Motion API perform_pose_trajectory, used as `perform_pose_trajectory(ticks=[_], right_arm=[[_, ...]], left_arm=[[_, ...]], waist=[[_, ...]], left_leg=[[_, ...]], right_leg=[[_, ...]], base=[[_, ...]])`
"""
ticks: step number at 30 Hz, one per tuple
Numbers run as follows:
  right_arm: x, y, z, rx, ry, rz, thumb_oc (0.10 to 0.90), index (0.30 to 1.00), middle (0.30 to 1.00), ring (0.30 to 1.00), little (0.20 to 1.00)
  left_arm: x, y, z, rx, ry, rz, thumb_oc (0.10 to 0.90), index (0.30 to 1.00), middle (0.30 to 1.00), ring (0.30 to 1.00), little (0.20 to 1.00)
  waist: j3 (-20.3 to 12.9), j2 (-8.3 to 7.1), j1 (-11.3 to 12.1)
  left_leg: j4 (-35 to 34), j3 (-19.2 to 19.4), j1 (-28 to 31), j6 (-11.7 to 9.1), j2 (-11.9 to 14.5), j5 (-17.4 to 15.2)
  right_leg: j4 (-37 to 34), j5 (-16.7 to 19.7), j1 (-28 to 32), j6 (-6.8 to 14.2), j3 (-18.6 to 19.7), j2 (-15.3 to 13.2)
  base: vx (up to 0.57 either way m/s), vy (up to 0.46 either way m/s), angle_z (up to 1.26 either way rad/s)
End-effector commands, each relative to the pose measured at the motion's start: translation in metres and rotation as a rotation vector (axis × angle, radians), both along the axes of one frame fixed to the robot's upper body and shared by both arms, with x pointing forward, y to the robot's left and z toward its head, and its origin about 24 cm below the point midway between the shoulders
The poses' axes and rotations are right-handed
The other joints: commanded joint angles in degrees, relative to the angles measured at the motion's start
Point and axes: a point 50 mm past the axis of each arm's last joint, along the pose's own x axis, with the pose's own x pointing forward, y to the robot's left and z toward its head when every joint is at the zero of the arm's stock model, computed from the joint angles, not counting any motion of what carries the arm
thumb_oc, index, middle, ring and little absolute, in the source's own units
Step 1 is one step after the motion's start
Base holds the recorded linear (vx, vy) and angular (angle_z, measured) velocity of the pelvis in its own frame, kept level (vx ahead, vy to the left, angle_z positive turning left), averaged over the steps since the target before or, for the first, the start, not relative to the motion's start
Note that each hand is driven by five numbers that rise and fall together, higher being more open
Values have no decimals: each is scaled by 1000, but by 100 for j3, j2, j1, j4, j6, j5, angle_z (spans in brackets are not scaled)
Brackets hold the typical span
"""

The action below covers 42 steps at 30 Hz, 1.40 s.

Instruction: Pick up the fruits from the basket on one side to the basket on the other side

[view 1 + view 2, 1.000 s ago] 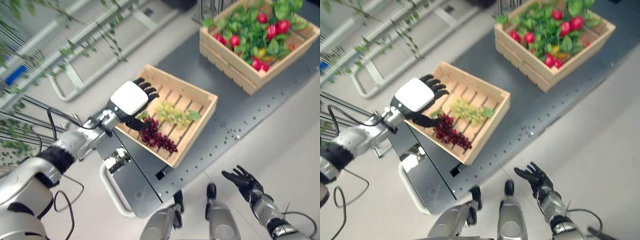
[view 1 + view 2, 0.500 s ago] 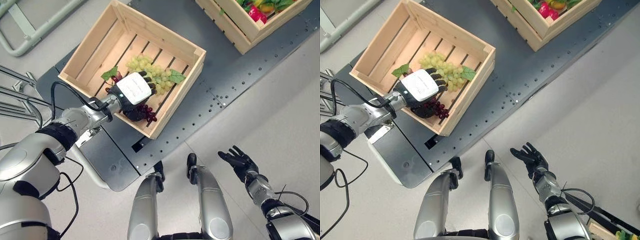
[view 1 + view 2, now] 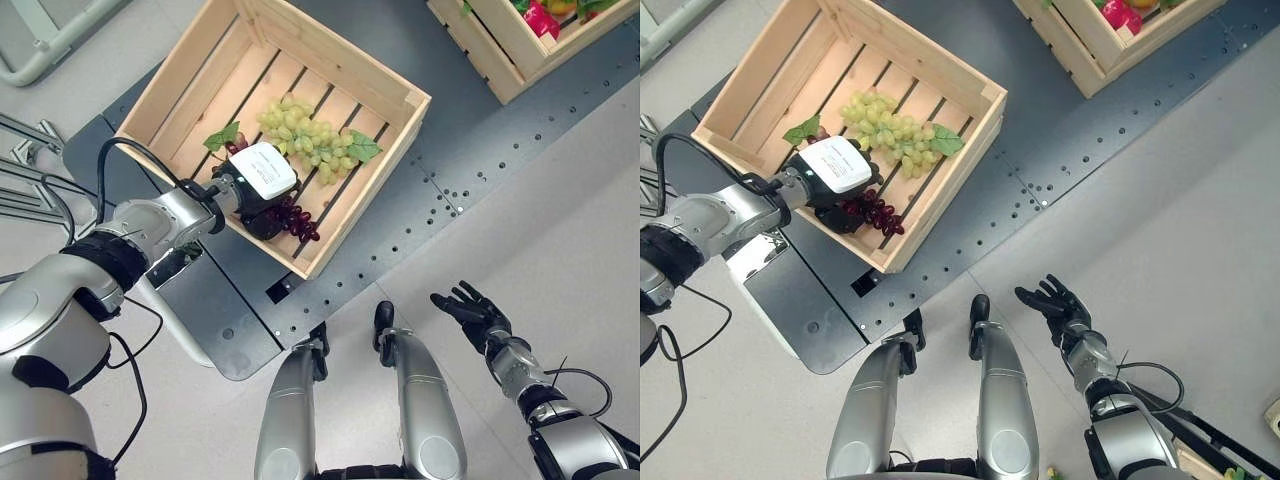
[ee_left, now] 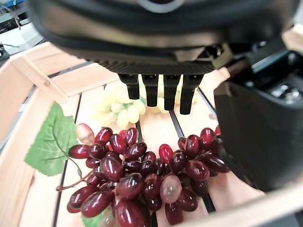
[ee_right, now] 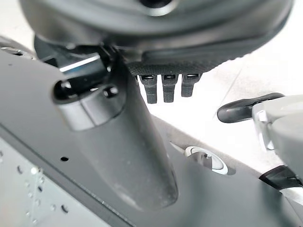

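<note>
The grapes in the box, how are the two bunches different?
The red grapes are dark; the green grapes are pale yellow-green. The red grapes lie right under the left hand, near the box's front wall; the green grapes lie further in, away from the fingers. Both rest on the slats with leaves beside them.

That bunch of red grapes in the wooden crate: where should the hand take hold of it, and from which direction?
Probably from straight above, round the thick middle of the red grapes. The bunch lies flat on the slats of the crate, near the front wall, so there is little room to come in sideways. The left hand hovers over it, fingers open.
</note>
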Motion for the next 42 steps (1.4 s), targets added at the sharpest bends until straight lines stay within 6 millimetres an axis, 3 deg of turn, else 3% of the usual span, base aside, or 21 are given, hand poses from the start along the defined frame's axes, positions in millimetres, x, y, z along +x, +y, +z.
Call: perform_pose_trajectory(ticks=[1, 14, 26, 27, 28, 42], right_arm=[[1, -13, 10, 69, -83, -39, 800, 900, 900, 900, 900], [11, -7, 18, 143, -127, -96, 800, 900, 900, 900, 900], [19, -5, 27, 190, -173, -114, 800, 900, 900, 900, 900], [20, -4, 28, 189, -178, -111, 800, 900, 900, 900, 900], [20, -4, 29, 189, -181, -111, 800, 900, 900, 900, 900], [21, -7, 32, 225, -224, -147, 800, 900, 900, 900, 900]], left_arm=[[-4, 0, 68, -32, -186, -9, 800, 900, 900, 900, 900], [10, 17, 65, 12, -190, 132, 800, 900, 900, 900, 900], [17, 27, 55, 64, -166, 231, 800, 900, 900, 900, 900], [17, 25, 54, 71, -176, 222, 433, 349, 349, 349, 349], [18, 24, 53, 71, -181, 218, 400, 300, 300, 300, 300], [13, 11, 61, 16, -226, 88, 400, 300, 300, 300, 300]], waist=[[-33, 9, 97], [-33, -254, 34], [-33, -329, -19], [-33, -318, -19], [-33, -312, -19], [-33, -259, 44]], left_leg=[[323, 175, -42, -83, 127, -385], [474, 185, -806, -57, 209, -348], [614, 143, -1388, -50, 215, -362], [622, 135, -1413, -46, 206, -368], [624, 129, -1422, -44, 200, -372], [509, 109, -1122, -32, 140, -401]], right_leg=[[-491, 266, 209, 334, 79, -64], [-505, 446, -519, 340, 73, 4], [-390, 481, -1090, 329, 111, 7], [-390, 486, -1117, 332, 120, 5], [-386, 484, -1128, 333, 128, 5], [-416, 465, -873, 367, 88, -18]], base=[[-7, -13, 4], [-7, 12, 1], [-13, 27, 0], [0, 0, 0], [0, 0, 0], [-2, -5, -1]])
